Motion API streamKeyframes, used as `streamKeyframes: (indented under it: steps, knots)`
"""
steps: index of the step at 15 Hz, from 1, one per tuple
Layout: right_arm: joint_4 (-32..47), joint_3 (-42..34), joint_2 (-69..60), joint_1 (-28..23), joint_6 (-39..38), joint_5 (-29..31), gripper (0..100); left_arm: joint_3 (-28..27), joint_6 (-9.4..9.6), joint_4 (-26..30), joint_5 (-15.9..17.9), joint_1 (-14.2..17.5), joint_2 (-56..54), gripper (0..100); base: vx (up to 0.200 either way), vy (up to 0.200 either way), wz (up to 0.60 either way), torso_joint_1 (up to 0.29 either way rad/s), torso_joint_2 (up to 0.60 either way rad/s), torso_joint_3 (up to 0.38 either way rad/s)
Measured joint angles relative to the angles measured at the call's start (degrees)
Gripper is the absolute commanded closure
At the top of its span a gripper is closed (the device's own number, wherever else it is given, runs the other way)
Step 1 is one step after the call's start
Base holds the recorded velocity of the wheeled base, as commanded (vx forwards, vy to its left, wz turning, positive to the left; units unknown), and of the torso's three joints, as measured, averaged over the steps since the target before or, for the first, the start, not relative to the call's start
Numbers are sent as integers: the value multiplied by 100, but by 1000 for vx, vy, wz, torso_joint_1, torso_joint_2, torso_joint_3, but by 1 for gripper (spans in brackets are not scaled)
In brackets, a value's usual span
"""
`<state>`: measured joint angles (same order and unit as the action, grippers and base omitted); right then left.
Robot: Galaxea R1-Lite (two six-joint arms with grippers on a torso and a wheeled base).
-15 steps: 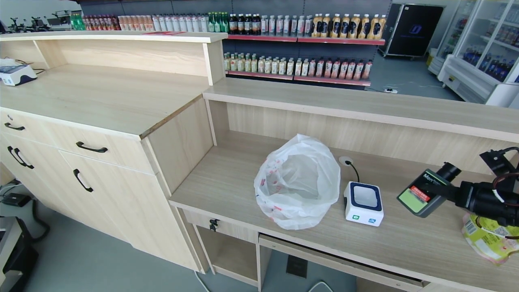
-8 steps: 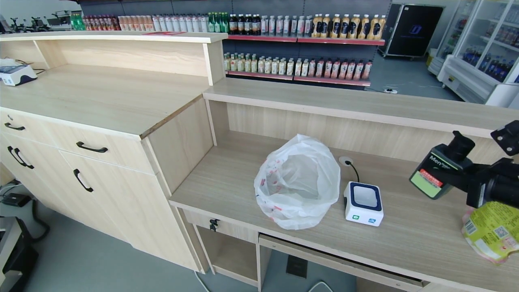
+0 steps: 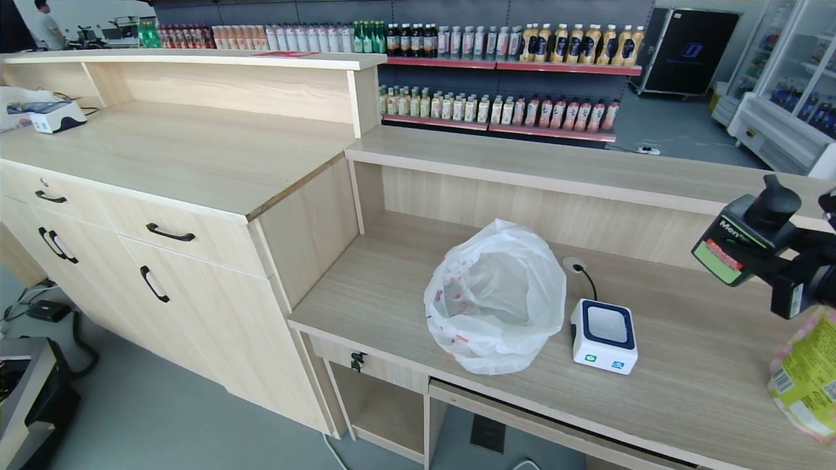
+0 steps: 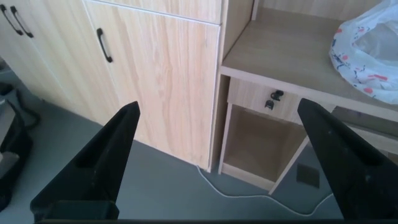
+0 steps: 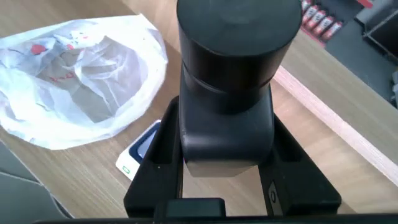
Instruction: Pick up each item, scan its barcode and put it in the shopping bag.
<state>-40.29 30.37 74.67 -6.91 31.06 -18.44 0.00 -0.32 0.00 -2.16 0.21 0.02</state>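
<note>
My right gripper (image 3: 769,260) is shut on a dark grey bottle (image 3: 737,243) with a black cap and a green label, held in the air to the right of the scanner. In the right wrist view the bottle (image 5: 227,81) stands between the fingers (image 5: 155,168), above the counter. The white shopping bag (image 3: 496,297) sits open on the lower counter, also seen from the right wrist (image 5: 81,81). The white and blue scanner (image 3: 604,336) stands just right of the bag. My left gripper (image 4: 214,165) hangs open over the floor beside the cabinet, nothing between its fingers.
A yellow-green snack pouch (image 3: 806,378) lies at the counter's right edge. The wooden counter (image 3: 686,385) has a raised back ledge (image 3: 555,170). A taller cabinet (image 3: 163,156) with drawers stands on the left. A cable (image 3: 588,281) runs from the scanner to the back.
My right gripper has lifted the bottle up and to the right, away from the counter top. The head camera has shifted, sliding the whole picture slightly right.
</note>
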Motion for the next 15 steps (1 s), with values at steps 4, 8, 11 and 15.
streamKeyframes:
  steps: [4,8,11,15]
  knots:
    - [-16,9,256,129,-488,-2,100,-2,-1,-2,-2,0,0,0,0,0,150,4,-1,1]
    - [-345,61,1001,50,-1125,-2,100,0,-1,0,0,-7,0,0,0,0,0,0,0,0]
    - [-914,83,1874,22,-1538,-24,100,0,-1,0,-2,-5,-2,0,0,0,0,0,0,0]
    - [-1581,155,2922,174,-1601,-514,100,0,-1,0,-2,-5,-2,0,0,0,0,0,0,0]
